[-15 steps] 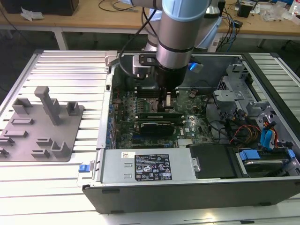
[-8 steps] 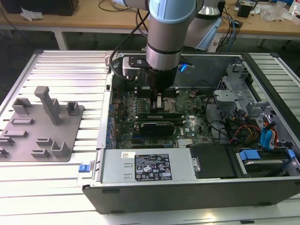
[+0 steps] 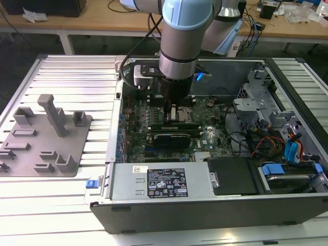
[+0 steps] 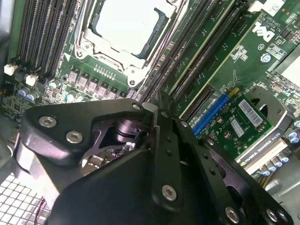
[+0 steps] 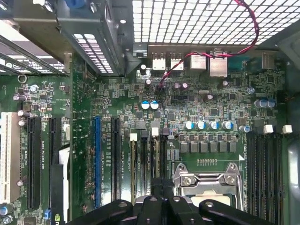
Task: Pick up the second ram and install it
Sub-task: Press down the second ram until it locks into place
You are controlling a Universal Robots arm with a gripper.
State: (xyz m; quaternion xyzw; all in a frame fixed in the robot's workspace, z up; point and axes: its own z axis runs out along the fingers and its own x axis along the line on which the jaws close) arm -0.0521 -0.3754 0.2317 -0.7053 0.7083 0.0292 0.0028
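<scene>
My gripper [image 3: 171, 108] reaches down into the open computer case [image 3: 215, 205], onto the memory slots beside the silver processor socket [image 3: 182, 114]. In the second wrist view the two black fingers [image 4: 161, 140] are pressed together, and the gripper's tip [image 4: 159, 101] sits at the end of a thin green-edged stick, the second ram [image 4: 201, 49], which stands in a slot alongside the socket [image 4: 126, 28]. The first wrist view shows the gripper [image 5: 159, 187] over the same slots [image 5: 152, 159], next to the socket [image 5: 206, 180]. The fingers hide the part of the stick they touch.
A grey tray [image 3: 46, 138] with an upright post [image 3: 54, 114] lies on the slatted table at the exterior view's left. Inside the case are a black card [image 3: 171, 137], a power supply [image 3: 159, 182], drive bays [image 3: 287, 148] and cables [image 3: 266, 141].
</scene>
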